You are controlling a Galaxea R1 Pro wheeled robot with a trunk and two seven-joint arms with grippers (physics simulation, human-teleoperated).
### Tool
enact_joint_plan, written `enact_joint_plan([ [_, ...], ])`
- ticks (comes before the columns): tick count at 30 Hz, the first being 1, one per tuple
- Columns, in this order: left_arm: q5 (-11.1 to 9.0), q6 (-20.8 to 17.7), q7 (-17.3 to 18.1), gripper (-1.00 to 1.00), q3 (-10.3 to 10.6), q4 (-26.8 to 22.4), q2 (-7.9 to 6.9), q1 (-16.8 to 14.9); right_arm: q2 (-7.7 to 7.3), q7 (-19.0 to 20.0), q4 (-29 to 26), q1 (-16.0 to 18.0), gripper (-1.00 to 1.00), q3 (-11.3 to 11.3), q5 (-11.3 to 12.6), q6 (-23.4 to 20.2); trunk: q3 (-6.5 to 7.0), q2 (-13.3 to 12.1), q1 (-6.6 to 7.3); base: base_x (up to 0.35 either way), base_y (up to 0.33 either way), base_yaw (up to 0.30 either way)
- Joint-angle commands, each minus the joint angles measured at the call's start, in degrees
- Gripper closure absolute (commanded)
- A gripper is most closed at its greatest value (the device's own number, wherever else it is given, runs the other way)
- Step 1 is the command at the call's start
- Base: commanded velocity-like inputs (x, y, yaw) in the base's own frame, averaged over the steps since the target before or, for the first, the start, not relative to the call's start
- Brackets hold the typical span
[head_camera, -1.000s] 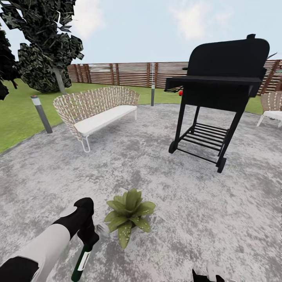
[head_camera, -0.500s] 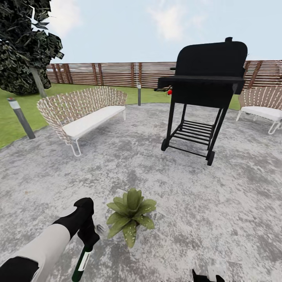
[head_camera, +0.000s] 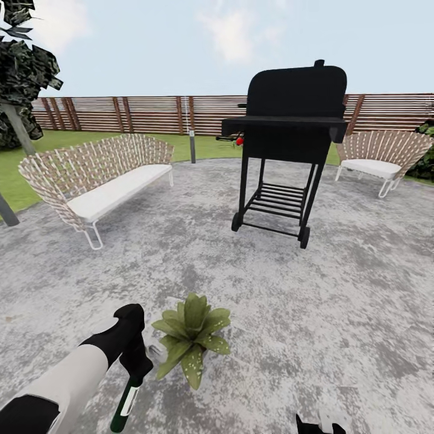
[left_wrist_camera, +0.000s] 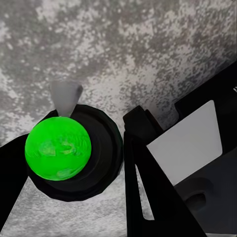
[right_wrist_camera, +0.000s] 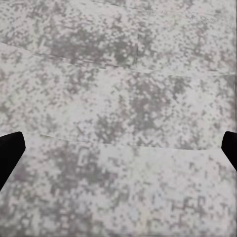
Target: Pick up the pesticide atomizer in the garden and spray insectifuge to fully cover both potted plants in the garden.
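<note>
My left gripper (head_camera: 136,372) hangs low at the near left of the head view, shut on the pesticide atomizer (head_camera: 125,407), a slim dark-green bottle with a white label pointing down. In the left wrist view the bottle (left_wrist_camera: 58,148) shows end-on as a bright green disc in a dark ring, between the black fingers (left_wrist_camera: 143,163). One potted plant (head_camera: 190,337), a rosette of broad light-green speckled leaves, stands on the stone patio (head_camera: 337,313) just right of that gripper. My right gripper (right_wrist_camera: 118,150) is open over bare stone, its fingertips (right_wrist_camera: 10,153) at the picture's edges.
A tall black grill (head_camera: 289,138) on wheels stands ahead, right of centre. A wicker bench (head_camera: 96,178) is at the left, a wicker chair (head_camera: 383,154) at the far right. The slat fence (head_camera: 150,113) and lawn (head_camera: 36,147) lie beyond.
The whole head view has swung to the right, so the bench, grill and fence sit further left and the right chair has come in. The left arm keeps its place in the picture, bottle still held.
</note>
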State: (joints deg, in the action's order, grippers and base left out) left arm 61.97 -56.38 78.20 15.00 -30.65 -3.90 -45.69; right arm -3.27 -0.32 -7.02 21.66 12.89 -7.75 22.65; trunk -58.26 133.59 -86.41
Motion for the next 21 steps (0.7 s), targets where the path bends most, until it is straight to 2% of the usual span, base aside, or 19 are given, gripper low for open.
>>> enact_joint_plan([
  [1, 0.3, -0.6, 0.6, 1.00, 0.3, -0.2, -0.11, 0.0, 0.03, 0.0, 0.1, 0.0, -1.00, 0.5, -0.6, 0.2, -0.05, 0.0, 0.01, 0.000, 0.000, -0.083],
  [11, 0.4, -0.6, 0.4, 1.00, 0.3, 0.1, -0.40, 0.0, 0.03, 0.0, 0.1, 0.0, -1.00, 0.5, -0.6, 0.2, -0.05, 0.0, 0.01, 0.010, 0.004, -0.012],
  [17, 0.3, -0.6, 0.4, 1.00, 0.3, 0.4, -0.41, 0.0, 0.02, 0.0, 0.0, 0.0, -1.00, 0.5, -0.6, 0.2, -0.05, 0.0, 0.01, 0.224, 0.169, -0.010],
  [21, 0.4, -0.6, 0.4, 1.00, 0.4, 0.6, -0.41, 0.0, 0.02, 0.0, 0.0, 0.0, -1.00, 0.5, -0.6, 0.2, -0.05, 0.0, 0.01, 0.143, 0.197, -0.191],
])
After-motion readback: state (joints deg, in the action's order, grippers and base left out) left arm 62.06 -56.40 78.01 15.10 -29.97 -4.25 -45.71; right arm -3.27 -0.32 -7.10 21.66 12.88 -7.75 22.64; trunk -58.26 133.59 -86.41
